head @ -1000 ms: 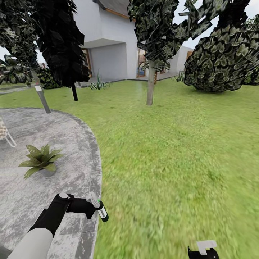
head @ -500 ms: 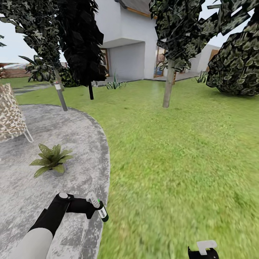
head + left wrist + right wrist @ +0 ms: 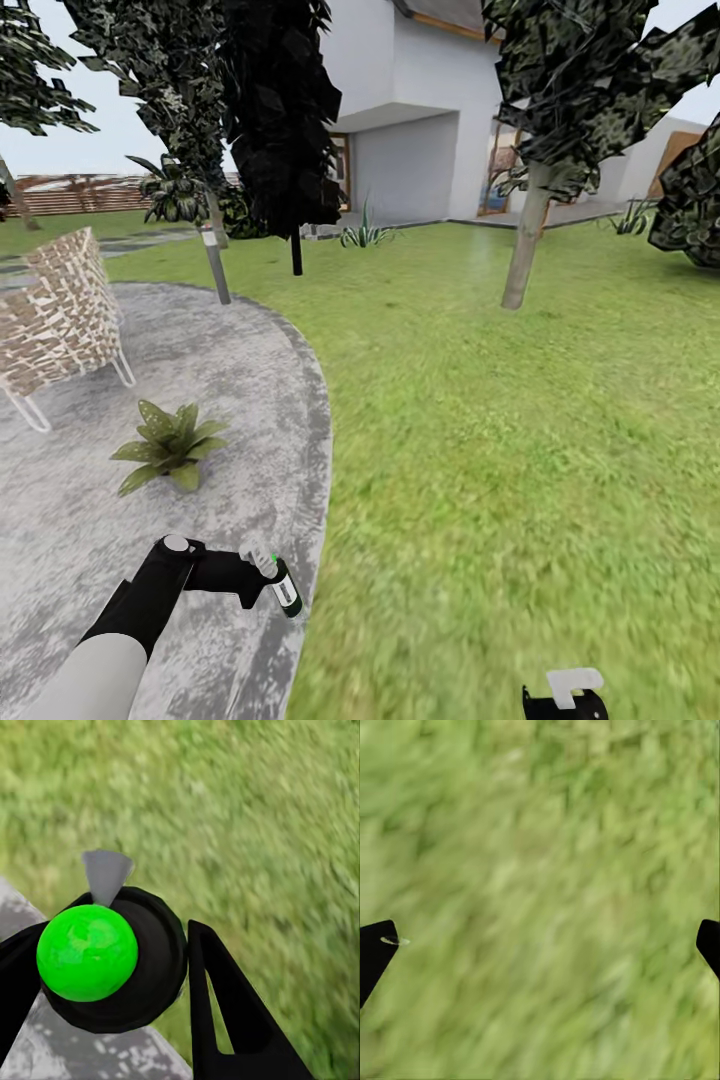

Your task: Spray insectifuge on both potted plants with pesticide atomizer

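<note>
A woven chair stands on the round grey paving. Behind it a grey post lamp stands at the paving's edge. A white house lies beyond the trees.

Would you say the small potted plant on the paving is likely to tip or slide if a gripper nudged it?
The potted plant probably slides rather than tips: its rosette sits low and wide. Its pot looks tiny under the leaves, so it is likely light. The pointed leaves would probably flex first. It stands free on the round paving.
</note>
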Robot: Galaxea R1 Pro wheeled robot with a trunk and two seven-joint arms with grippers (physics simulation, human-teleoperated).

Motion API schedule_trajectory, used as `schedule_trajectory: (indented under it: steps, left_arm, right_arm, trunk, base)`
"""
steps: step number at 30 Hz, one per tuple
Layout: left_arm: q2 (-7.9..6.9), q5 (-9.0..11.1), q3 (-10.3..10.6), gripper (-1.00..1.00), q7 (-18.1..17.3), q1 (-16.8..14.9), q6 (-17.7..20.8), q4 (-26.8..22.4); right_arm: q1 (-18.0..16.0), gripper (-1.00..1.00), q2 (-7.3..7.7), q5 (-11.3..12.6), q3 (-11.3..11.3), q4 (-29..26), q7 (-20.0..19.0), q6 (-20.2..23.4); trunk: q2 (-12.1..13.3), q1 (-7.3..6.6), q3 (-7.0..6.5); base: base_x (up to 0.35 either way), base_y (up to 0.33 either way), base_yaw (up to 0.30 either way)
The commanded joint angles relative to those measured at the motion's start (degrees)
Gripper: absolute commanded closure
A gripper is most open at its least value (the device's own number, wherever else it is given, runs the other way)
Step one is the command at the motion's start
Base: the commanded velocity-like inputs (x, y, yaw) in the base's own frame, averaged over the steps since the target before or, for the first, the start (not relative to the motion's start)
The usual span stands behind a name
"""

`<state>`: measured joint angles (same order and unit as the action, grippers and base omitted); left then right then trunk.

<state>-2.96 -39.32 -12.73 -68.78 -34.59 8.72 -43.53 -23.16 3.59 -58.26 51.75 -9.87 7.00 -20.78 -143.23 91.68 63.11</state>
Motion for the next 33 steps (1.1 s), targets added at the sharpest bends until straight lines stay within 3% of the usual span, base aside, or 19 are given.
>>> schedule_trajectory:
  steps: [1,19,33]
  left_arm:
    - [0.06,-0.2,-0.2,1.00,-0.4,0.0,0.6,-0.1]
    - [0.06,-0.2,-0.3,1.00,-0.4,0.0,0.6,-0.1]
    - [0.06,-0.1,-0.3,1.00,-0.4,0.0,0.6,-0.1]
  right_arm:
    - [0.0,-1.00,0.02,-0.6,0.4,0.1,0.3,-0.2]
    - [0.0,-1.00,0.02,-0.6,0.4,0.1,0.3,-0.2]
    - [0.0,-1.00,0.02,-0.6,0.4,0.1,0.3,-0.2]
  trunk:
    - [0.0,0.02,0.05]
    - [0.0,0.02,0.05]
    - [0.0,0.02,0.05]
  base:
    - [0.327,-0.102,0.277]
    - [0.327,-0.105,0.278]
    - [0.289,-0.204,0.279]
